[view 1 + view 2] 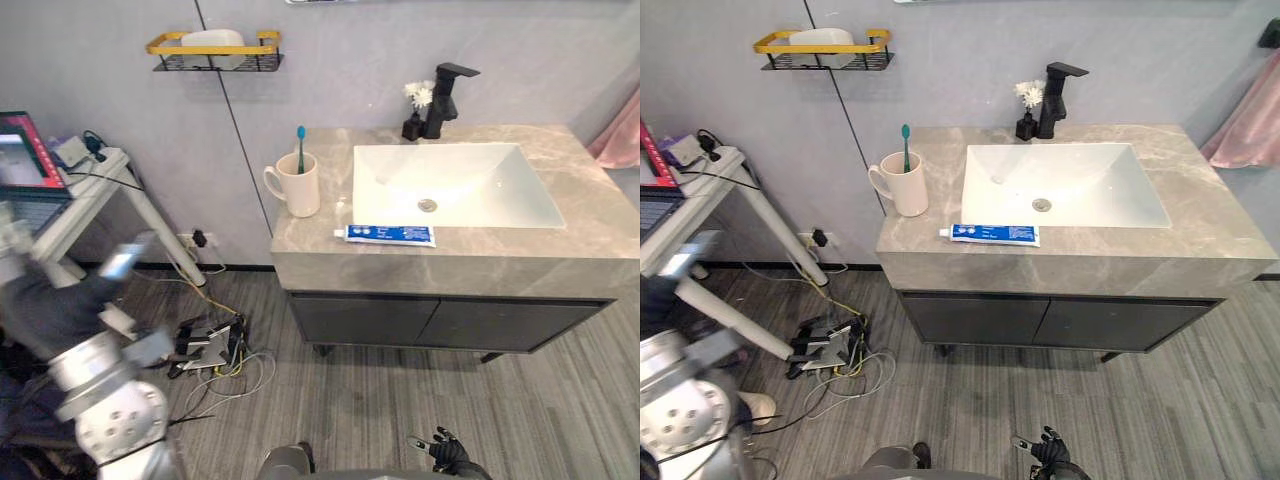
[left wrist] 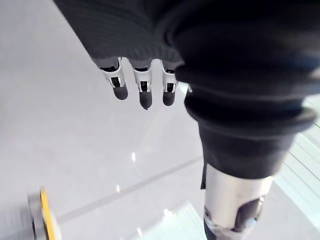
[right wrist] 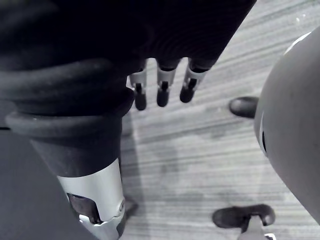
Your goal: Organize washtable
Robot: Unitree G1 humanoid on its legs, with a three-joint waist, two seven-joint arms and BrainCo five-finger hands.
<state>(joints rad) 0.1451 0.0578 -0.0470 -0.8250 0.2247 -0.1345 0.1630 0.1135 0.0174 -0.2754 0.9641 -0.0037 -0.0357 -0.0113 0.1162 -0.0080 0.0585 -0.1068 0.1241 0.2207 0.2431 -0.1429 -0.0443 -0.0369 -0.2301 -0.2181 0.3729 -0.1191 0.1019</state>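
The robot's left hand (image 2: 144, 91) is raised at its side with its fingers loose and empty. The right hand (image 3: 162, 92) hangs low over the floor, also relaxed and holding nothing. Ahead, on the stone washtable (image 1: 590, 225), a toothpaste tube (image 1: 390, 235) lies flat at the front edge, just beside the sink (image 1: 500, 200). A toothbrush (image 1: 300, 140) stands in a mug (image 1: 298, 190) near the left corner. Tidying appears not yet begun, and the next move likely calls for closing in and reaching for the tube. Its blue-and-white print is too small to read.
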